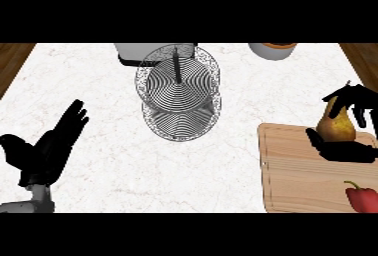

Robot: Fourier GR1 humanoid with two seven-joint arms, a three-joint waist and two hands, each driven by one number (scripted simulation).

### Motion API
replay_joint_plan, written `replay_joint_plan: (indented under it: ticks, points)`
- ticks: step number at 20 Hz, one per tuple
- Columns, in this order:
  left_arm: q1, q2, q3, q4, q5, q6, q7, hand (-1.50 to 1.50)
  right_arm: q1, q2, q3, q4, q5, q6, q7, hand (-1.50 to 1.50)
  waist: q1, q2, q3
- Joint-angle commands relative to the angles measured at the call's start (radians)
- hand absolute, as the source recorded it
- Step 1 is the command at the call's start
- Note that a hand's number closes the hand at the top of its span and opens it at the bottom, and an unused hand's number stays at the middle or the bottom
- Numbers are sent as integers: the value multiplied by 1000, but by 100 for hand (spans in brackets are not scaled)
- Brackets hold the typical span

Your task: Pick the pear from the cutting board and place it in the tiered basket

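Note:
A yellow-brown pear point(336, 127) stands upright at the far edge of the wooden cutting board point(303, 170) on the right. My right hand point(353, 150) is round it, thumb below and fingers point(354, 100) curled over its top and right side. The wire tiered basket point(179, 92) stands at the counter's middle back, seen from above, its black centre pole pointing up. My left hand point(48, 147) rests open at the lower left, fingers up, far from the basket.
A red bell pepper point(362, 196) lies at the board's near right corner. A grey appliance point(140, 52) sits behind the basket and a bowl point(272, 50) at the back right. Wooden edges border the white marble counter point(96, 90).

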Motion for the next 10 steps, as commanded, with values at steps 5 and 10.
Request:
replay_joint_plan:
  ticks: [5, 10]
  points:
    - [-48, -3, 5, 31, -21, -15, 25, 0, -148, 19, -10, -261, -61, 197, 273, 150, 18, 4, -1]
    - [8, -4, 7, -33, -15, -34, 33, 0, -344, 150, 108, -266, 39, 244, 480, 150, 32, 4, -1]
